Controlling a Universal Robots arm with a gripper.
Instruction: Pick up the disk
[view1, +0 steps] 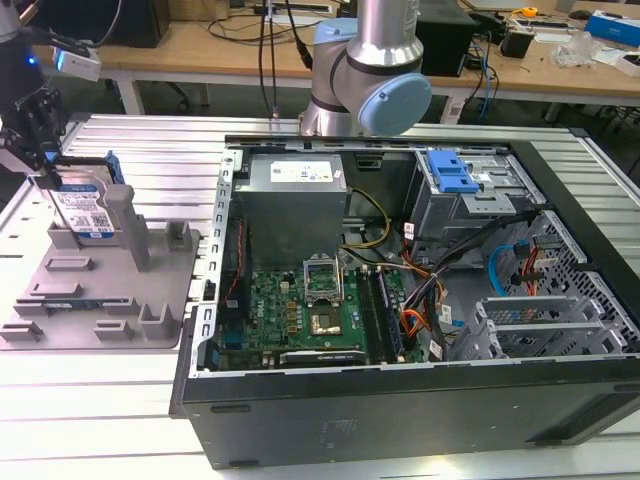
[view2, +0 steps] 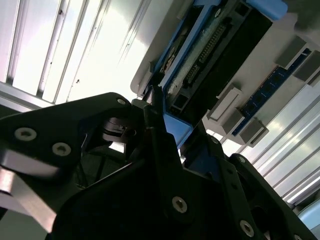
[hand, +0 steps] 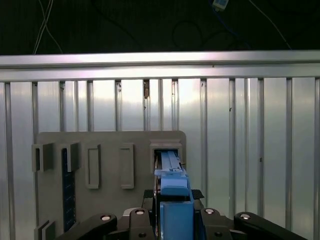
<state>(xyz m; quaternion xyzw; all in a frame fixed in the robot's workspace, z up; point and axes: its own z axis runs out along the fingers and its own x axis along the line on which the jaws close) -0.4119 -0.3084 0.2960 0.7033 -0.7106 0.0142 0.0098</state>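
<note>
Grip: my gripper (view1: 47, 172) has closed onto the disk (view1: 85, 210) by its top edge, for lifting.
Disk: stands on edge in the fixture plate (view1: 95, 300), slotted upright.

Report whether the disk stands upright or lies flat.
Upright: the disk stands on edge in the grey fixture plate, with the gripper at its top.
</note>
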